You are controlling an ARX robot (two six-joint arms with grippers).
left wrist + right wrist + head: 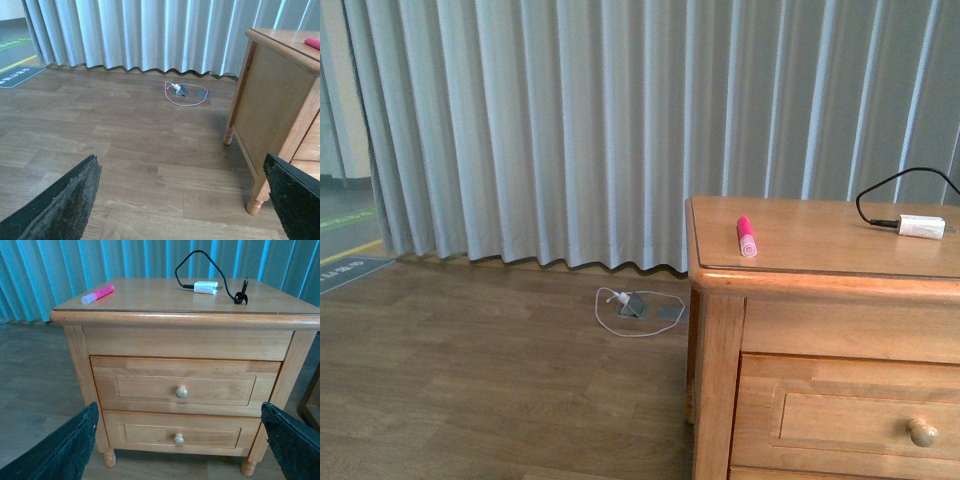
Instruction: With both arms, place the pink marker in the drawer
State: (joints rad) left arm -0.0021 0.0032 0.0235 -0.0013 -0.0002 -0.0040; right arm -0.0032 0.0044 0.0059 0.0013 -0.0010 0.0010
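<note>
The pink marker [747, 237] lies atop the cabinet [830, 225] near its left edge, above the shut drawer [182, 387]. Our left gripper [180, 157] and right gripper [179, 405] both gape, empty. We judge the marker light, stiff, smooth (likely to roll), best pinched mid-barrel

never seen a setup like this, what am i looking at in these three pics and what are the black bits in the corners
This is a robot with two arms. One picture comes from a camera on its body; the other two from cameras on its left and right wrists. The black wedges in the corners are each arm's jaws, spread open, holding nothing. On the wooden nightstand lie a pink marker and a white box with a black cable. Its upper drawer and lower drawer are shut.
</note>
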